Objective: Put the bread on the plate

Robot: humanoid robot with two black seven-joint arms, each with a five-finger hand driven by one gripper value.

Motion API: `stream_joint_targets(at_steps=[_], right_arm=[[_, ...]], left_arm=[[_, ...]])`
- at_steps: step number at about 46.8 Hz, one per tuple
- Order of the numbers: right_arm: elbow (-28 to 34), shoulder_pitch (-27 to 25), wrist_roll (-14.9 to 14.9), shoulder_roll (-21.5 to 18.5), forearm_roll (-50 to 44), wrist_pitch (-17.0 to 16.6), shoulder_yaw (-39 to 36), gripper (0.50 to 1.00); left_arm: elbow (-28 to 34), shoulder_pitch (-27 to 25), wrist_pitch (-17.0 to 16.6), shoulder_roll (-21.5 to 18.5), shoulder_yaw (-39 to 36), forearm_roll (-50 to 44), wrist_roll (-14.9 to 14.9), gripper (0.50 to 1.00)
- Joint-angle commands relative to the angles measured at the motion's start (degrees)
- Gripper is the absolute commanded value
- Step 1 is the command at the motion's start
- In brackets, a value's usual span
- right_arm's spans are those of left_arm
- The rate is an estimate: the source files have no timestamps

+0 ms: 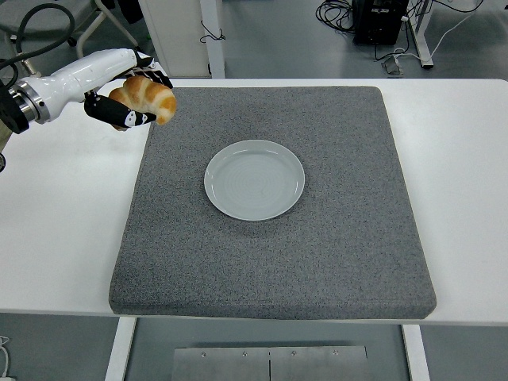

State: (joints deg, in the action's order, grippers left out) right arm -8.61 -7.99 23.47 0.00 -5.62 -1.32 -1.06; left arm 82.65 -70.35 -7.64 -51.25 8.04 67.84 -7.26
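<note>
The left hand point(127, 95) has its fingers curled around the bread point(147, 97), a golden roll, gripping it from behind and below so that most of the crust shows. Hand and bread are held up in the air near the mat's far left corner, over the counter's point(63, 206) white surface just beside the mat point(333, 238). The white forearm runs back to the picture's left edge.

The step in hand looks like the carry: the bread is grasped and lifted, but not yet over the plate point(255, 179). The next move calls for a swing to the right and toward the near side until the bread hangs above the plate's middle, then a descent and a release of the fingers.

The plate lies empty, near the mat's centre, well apart from the hand. Nothing stands between them; the mat is bare around the plate, so the path is open. The plate's rim is low and should not catch the fingers. The right arm is not in view.
</note>
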Motion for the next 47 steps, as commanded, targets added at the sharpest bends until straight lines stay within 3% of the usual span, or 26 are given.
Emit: stream_joint_targets(at_steps=[1,23,47], right_arm=[[0.00,-0.01,-0.01,0.00,0.00,-0.09,0.00,1.000],[0.00,0.08,-0.01,0.00,0.00,0.00,0.00,1.000],[0.00,0.08,-0.01,0.00,0.00,0.00,0.00,1.000]], left_arm=[[-0.65,-1.11,0.26,0.10,-0.04,0.01,0.22,0.500],[-3.02,-6.64,2.28,6.07,-0.48,0.18,0.23,0.500],[-9.35,-7.44,2.28,18.11,-0.74,0.97,-0.04,0.500]])
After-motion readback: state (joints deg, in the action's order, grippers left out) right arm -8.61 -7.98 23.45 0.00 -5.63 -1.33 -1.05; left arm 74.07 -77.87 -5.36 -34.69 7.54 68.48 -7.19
